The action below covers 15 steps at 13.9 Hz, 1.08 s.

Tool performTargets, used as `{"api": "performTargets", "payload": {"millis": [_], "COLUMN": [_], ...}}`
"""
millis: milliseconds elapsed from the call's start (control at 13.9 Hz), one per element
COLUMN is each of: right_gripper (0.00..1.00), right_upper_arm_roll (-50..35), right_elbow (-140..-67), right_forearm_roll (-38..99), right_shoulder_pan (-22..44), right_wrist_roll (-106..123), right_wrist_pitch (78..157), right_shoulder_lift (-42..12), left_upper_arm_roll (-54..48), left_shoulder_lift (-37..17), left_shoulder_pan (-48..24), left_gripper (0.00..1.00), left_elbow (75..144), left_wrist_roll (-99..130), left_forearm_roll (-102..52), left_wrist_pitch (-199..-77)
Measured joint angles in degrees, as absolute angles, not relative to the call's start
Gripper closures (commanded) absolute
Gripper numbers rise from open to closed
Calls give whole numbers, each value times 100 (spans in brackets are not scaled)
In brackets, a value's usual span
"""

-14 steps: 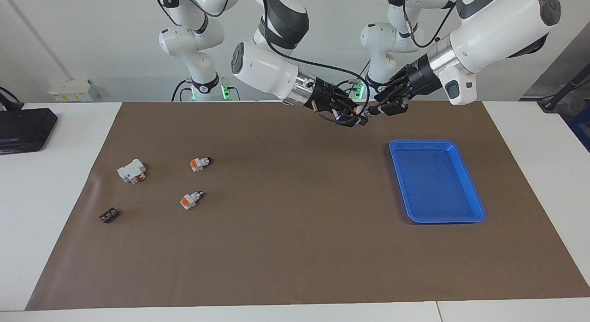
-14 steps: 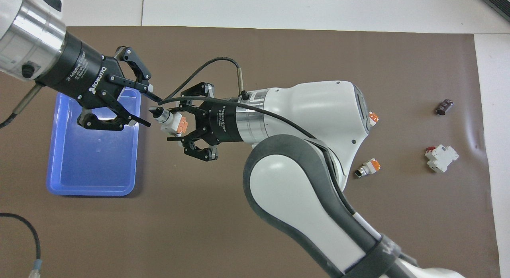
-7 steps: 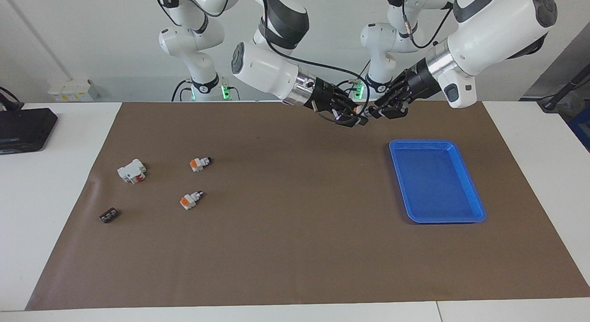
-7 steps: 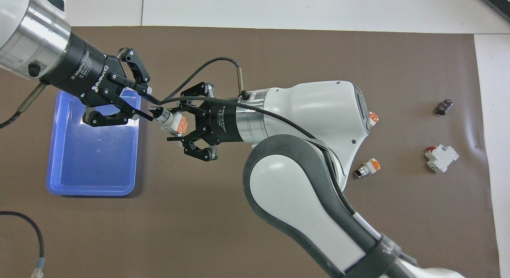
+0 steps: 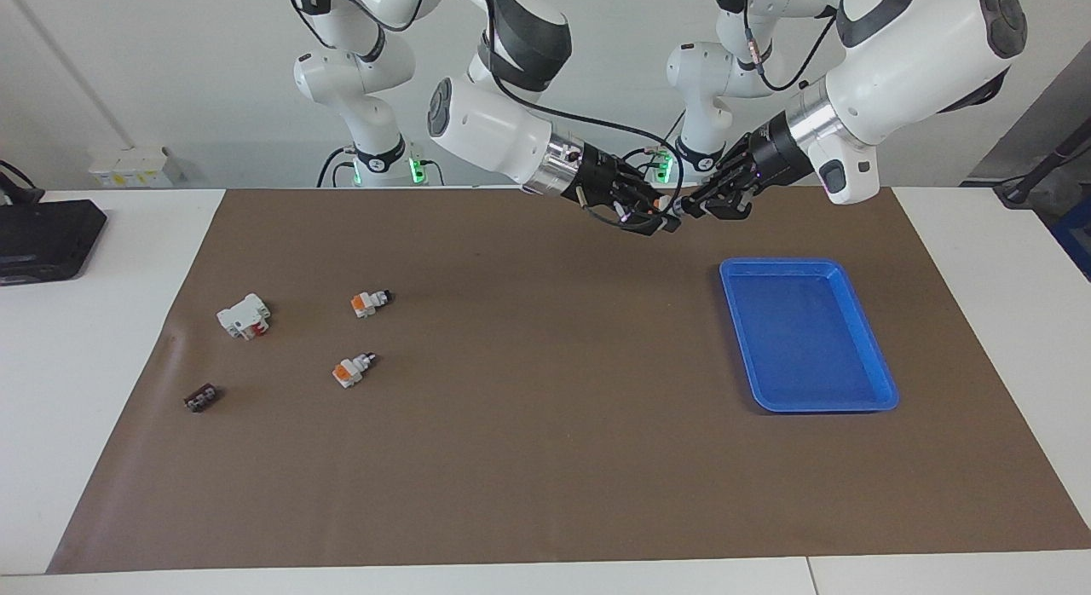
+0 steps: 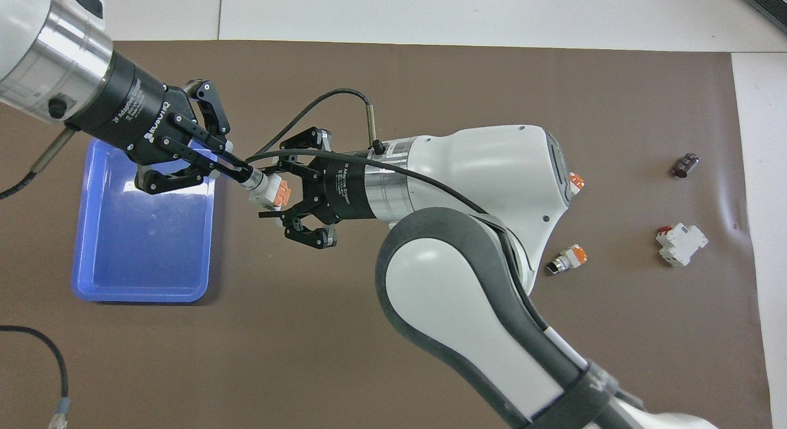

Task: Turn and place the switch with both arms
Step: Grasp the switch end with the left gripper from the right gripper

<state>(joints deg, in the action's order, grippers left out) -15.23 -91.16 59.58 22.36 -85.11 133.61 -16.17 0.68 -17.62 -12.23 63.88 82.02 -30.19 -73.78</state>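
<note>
While bare inside, blue tray (image 5: pixel 861 339).

Right gripper (image 5: pixel 655 216) and left gripper (image 5: pixel 695 208) meet tip to tip in the air over the brown mat (image 5: pixel 545 459), the switch (image 5: pixel 666 210) between them, near the blue tray (image 5: pixel 862 322).

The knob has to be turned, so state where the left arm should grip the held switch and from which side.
Grip the switch by its black knob: the right end effector clamps its white-orange body, leaving only the knob jutting free toward the blue tray. Come along the switch's axis from over the tray, where the left end effector pinches it.
</note>
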Motion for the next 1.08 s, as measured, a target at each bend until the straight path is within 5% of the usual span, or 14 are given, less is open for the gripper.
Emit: {"api": "performTargets", "payload": {"millis": [1078], "right_gripper": [100], "right_upper_arm_roll": [-1513], "right_elbow": [-9183], "right_forearm_roll": [5957], "right_shoulder_pan": [2226], "right_wrist_roll": [-8511], "right_wrist_pitch": [13350], "right_shoulder_lift": [-1576], "left_upper_arm_roll": [92], "left_shoulder_lift": [-1621], "left_shoulder_pan": [-1259], "left_gripper": [100], "left_elbow": [6632], "left_wrist_roll": [10127], "left_forearm_roll": [-3061], "left_wrist_pitch": [-7494]}}
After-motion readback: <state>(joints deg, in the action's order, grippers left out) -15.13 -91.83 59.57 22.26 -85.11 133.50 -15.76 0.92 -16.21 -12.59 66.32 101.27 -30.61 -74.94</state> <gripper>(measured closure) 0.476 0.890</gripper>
